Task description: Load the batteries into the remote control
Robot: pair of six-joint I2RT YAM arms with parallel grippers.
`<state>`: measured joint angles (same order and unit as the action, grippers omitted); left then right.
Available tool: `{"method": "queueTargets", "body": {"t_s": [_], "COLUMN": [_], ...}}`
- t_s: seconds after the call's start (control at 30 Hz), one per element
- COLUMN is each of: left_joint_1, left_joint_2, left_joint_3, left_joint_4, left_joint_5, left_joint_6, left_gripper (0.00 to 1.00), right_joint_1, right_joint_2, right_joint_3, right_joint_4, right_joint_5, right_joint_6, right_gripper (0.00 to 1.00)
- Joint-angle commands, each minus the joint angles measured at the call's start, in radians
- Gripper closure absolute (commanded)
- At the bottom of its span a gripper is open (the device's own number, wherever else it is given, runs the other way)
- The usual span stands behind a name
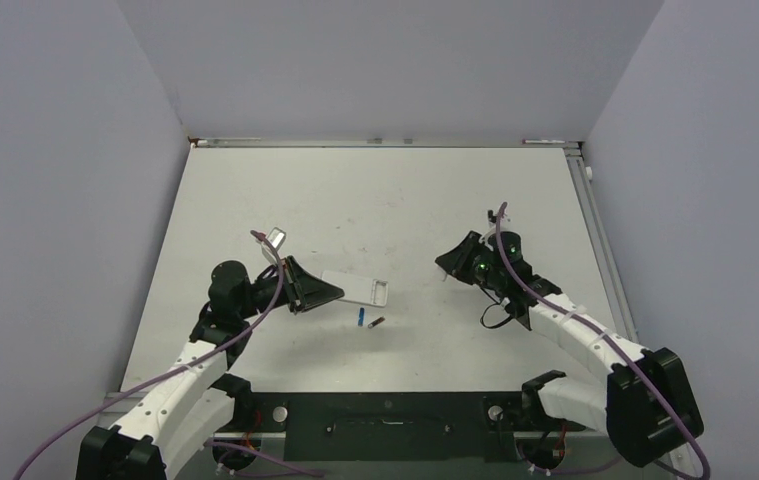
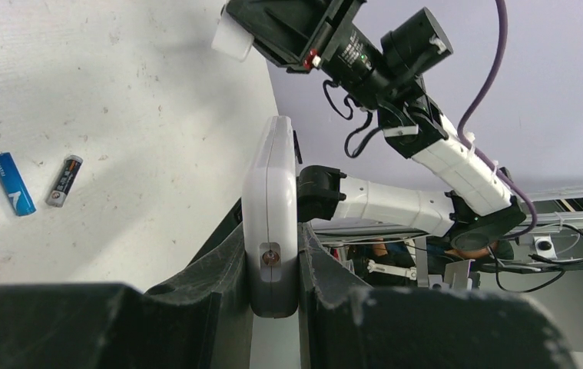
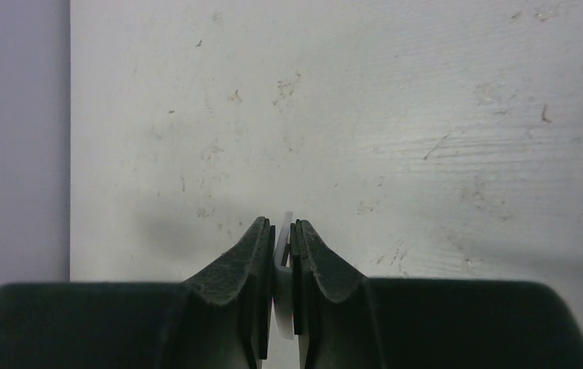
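Left pincer [image 2: 273,261] clamps the smooth white remote control [image 1: 355,288] edge-on; right pincer [image 3: 282,227] pinches a thin white sliver [image 3: 283,240]. The blue battery [image 2: 11,183] and dark battery [image 2: 64,181] lie on the scuffed bench [image 1: 405,200], their labels legible only in the left wrist view.

L end of the remote [image 1: 355,288] sits between the L gripper [image 1: 323,292] fingers. On the table [image 1: 405,200], just near-side of the remote: L battery [image 1: 361,319], R battery [image 1: 376,323], side by side. Well R of the remote: R gripper [image 1: 445,266], w/ cover [image 3: 283,234] pinched in it.
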<state>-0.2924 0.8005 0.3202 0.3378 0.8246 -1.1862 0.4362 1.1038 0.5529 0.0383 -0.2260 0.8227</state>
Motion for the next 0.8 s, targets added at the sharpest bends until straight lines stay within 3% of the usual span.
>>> {"method": "queueTargets", "body": {"t_s": [0.0, 0.3, 0.53, 0.77], "left_joint_1": [0.006, 0.004, 0.004, 0.001], "left_joint_2": [-0.029, -0.044, -0.057, -0.064], "left_joint_3": [-0.001, -0.008, -0.025, -0.049], "left_joint_4": [-0.035, -0.072, -0.096, -0.126], "left_joint_5": [-0.006, -0.013, -0.019, -0.034], "left_joint_6": [0.032, 0.023, 0.022, 0.017], "left_gripper": [1.00, 1.00, 1.00, 1.00], "right_joint_1": [-0.097, -0.206, -0.261, -0.295], "right_joint_2": [0.091, 0.310, 0.430, 0.500], "right_joint_3": [-0.023, -0.065, -0.063, -0.058], "right_joint_4": [0.167, 0.371, 0.438, 0.451], "right_joint_5": [-0.105, -0.125, -0.135, -0.138], "right_joint_6": [-0.010, 0.040, 0.044, 0.042], "right_gripper": [0.91, 0.91, 0.91, 0.78]}}
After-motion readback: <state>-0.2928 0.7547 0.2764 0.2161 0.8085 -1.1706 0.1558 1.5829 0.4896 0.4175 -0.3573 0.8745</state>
